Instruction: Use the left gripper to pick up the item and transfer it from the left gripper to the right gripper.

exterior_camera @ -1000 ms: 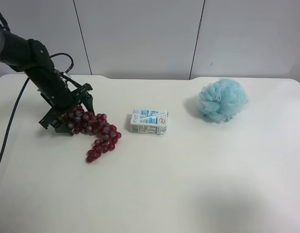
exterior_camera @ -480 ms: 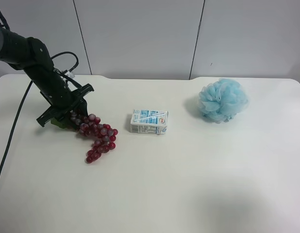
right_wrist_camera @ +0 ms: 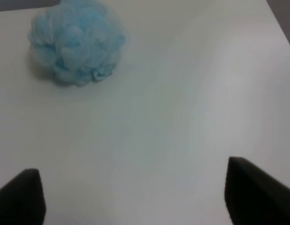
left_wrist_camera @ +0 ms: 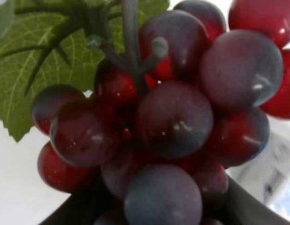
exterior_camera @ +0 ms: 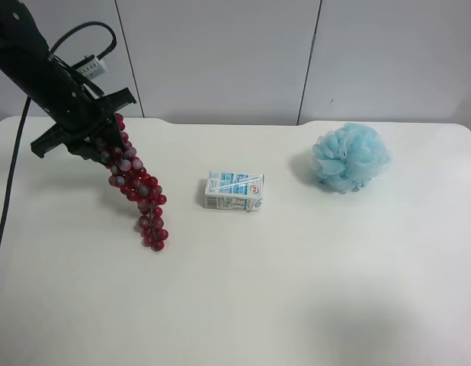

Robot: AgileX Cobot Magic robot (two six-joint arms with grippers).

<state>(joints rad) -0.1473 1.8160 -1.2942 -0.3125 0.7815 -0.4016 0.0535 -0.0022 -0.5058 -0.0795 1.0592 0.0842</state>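
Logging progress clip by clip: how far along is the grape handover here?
Done: the left gripper is shut on the bunch of artificial grapes, which hangs from it. Whether the lowest grapes touch the table is unclear.
In hand: lifting the bunch clear.
Left: the whole transfer. The right gripper is open and empty near the blue bath puff, and does not show in the exterior high view.

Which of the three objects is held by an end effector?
The dark red grape bunch: it hangs from the left end effector, while the carton and the blue bath puff lie untouched on the table.
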